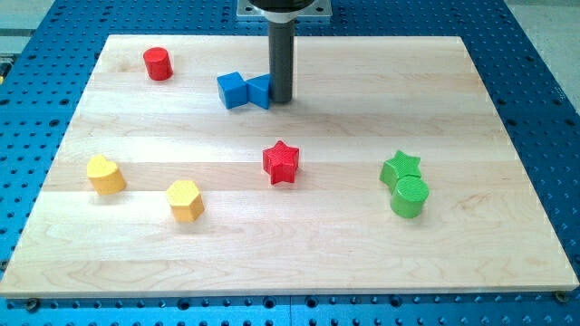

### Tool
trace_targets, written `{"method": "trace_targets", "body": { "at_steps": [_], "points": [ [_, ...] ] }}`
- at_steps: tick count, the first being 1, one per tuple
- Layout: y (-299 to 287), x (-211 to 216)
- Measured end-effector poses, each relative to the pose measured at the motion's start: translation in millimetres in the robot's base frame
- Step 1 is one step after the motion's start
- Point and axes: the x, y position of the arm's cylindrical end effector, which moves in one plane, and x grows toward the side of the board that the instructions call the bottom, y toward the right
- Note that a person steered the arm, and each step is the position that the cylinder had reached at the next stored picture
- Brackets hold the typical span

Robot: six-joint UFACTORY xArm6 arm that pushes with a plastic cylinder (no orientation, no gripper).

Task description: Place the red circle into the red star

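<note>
My tip (pixel 281 100) rests on the bench (pixel 507 226), touching the right side of the blue blocks (pixel 245 91); it is a bare rod, no hand to spread or pinch. The red circle (pixel 158 63) lies well to the tip's left, slightly toward the view's top. The red star (pixel 281 162) lies below the tip, well apart from the circle. The circle stands upright, round, with no long axis or heading.
</note>
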Motion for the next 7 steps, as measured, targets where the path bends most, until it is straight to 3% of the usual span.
{"method": "trace_targets", "body": {
  "at_steps": [4,5,6,7],
  "points": [
    [-43.2,22.2],
    [-64.7,57.9],
    [-149.9,66.3],
    [-215.6,35.2]
  ]
}}
